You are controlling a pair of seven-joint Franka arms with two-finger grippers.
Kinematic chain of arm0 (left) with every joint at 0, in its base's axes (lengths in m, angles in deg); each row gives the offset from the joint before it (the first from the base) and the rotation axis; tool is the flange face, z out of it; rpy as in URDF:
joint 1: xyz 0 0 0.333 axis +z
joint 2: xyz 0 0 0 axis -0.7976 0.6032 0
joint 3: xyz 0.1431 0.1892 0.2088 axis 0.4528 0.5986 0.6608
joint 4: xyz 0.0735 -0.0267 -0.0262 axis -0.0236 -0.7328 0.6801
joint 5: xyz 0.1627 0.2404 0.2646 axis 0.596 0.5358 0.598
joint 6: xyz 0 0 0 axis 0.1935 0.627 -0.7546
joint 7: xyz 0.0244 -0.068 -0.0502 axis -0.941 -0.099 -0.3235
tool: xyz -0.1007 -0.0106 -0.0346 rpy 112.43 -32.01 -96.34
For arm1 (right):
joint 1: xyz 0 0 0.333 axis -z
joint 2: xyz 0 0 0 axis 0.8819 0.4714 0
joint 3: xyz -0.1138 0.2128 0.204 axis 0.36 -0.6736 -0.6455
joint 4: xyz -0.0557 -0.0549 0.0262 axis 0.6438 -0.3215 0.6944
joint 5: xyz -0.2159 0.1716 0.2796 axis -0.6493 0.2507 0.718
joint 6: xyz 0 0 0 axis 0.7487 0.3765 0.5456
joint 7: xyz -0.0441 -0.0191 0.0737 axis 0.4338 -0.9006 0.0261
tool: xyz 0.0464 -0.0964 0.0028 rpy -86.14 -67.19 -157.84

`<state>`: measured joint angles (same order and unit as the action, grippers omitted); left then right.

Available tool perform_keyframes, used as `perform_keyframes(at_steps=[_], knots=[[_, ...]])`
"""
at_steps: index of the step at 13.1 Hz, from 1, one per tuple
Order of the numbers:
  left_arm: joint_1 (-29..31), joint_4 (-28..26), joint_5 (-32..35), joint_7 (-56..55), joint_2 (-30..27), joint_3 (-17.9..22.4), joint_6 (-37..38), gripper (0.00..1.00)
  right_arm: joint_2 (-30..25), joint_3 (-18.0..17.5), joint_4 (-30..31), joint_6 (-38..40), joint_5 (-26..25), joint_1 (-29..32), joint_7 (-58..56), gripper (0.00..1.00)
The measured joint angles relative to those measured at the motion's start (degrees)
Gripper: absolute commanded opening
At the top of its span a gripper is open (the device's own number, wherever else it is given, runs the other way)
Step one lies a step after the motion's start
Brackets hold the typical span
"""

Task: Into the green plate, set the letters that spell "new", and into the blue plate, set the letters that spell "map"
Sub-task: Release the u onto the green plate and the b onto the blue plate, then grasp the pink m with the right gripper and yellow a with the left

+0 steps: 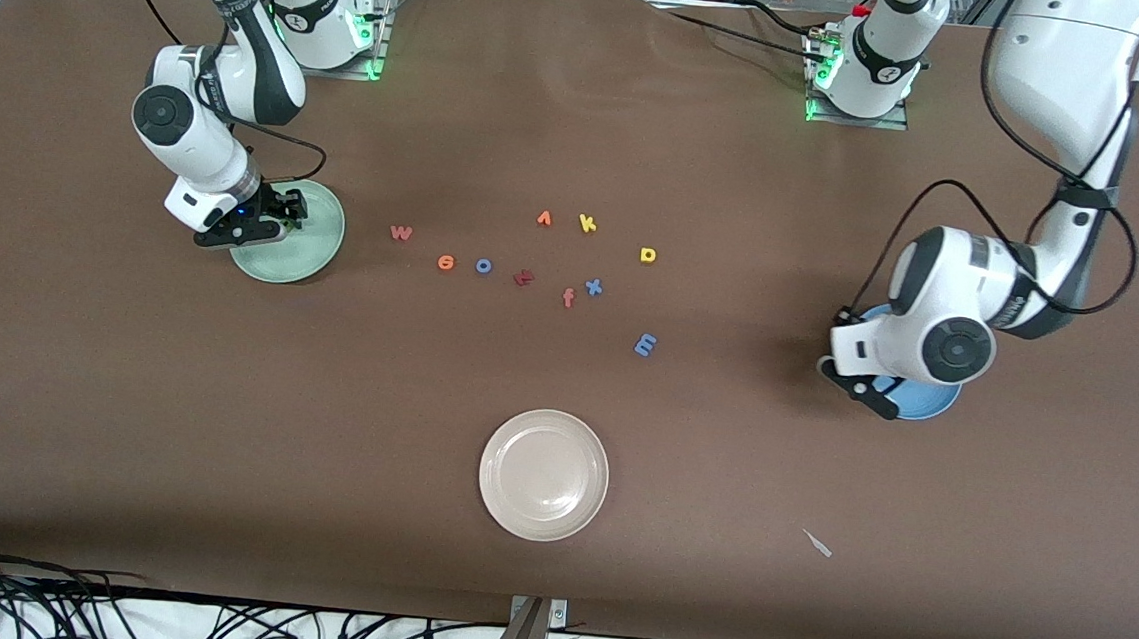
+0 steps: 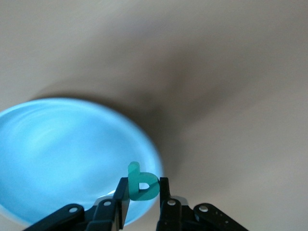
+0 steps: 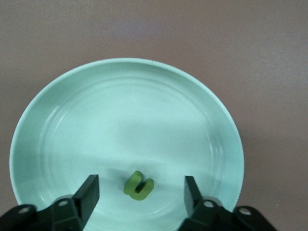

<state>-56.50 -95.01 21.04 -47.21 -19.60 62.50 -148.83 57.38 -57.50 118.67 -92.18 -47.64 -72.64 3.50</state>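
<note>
Teal "p" (image 2: pixel 140 185) is sitting pinched between the left gripper's (image 2: pixel 143 192) closed jaws, over the blue plate (image 2: pixel 57 154). Right gripper (image 3: pixel 139 192) is hanging over the green plate (image 3: pixel 57 125), jaws spread, green "n" (image 3: pixel 138 186) lying loose between them on the plate.

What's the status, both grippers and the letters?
Right gripper open over green plate, green n dropped in. Left gripper shut on teal p above blue plate. Nothing in the way.

Right gripper (image 3: pixel 139 192) spread wide over the green plate (image 3: pixel 57 120) — green "n" (image 3: pixel 138 186) (tiny foam letter) lying inside.
</note>
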Motion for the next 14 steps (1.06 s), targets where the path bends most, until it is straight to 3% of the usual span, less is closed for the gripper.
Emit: perform_keyframes(at_steps=[1, 2, 3, 4, 8, 11, 14], knots=[[1.47, -0.06, 1.85, 1.91, 0.21, -0.01, -0.15, 0.11, -0.08, -0.27, -0.33, 0.00, 0.00, 0.01, 0.41, 0.98], [2.48, -0.12, 2.97, 3.21, 0.65, -0.02, -0.75, 0.57, -0.24, -1.03, -0.68, 0.11, 0.03, -0.01, 1.78, 0.98], [3.02, -0.21, 3.46, 4.22, 1.34, -0.04, -1.74, 0.87, -0.47, -2.25, -1.02, 0.45, 0.04, -0.03, 4.57, 0.98], [3.17, -0.24, 3.54, 4.87, 2.03, -0.07, -2.51, 1.00, -0.67, -3.81, -1.32, 0.78, 0.04, -0.06, 8.24, 0.98], [3.10, 0.72, 1.60, 4.84, 2.66, -0.98, -3.29, 1.00, -0.57, -12.14, -2.68, 1.31, 0.04, -0.35, 26.06, 0.98], [3.05, 0.63, -8.46, 1.79, 0.87, -1.81, -3.20, 1.00, 0.38, -16.30, -4.08, 1.49, 0.05, -0.64, 37.83, 0.98], [3.01, -2.46, -10.37, -10.63, -2.96, -7.43, -4.00, 1.00, 2.30, -19.04, -4.31, 1.51, 0.05, -0.65, 48.45, 0.96]])
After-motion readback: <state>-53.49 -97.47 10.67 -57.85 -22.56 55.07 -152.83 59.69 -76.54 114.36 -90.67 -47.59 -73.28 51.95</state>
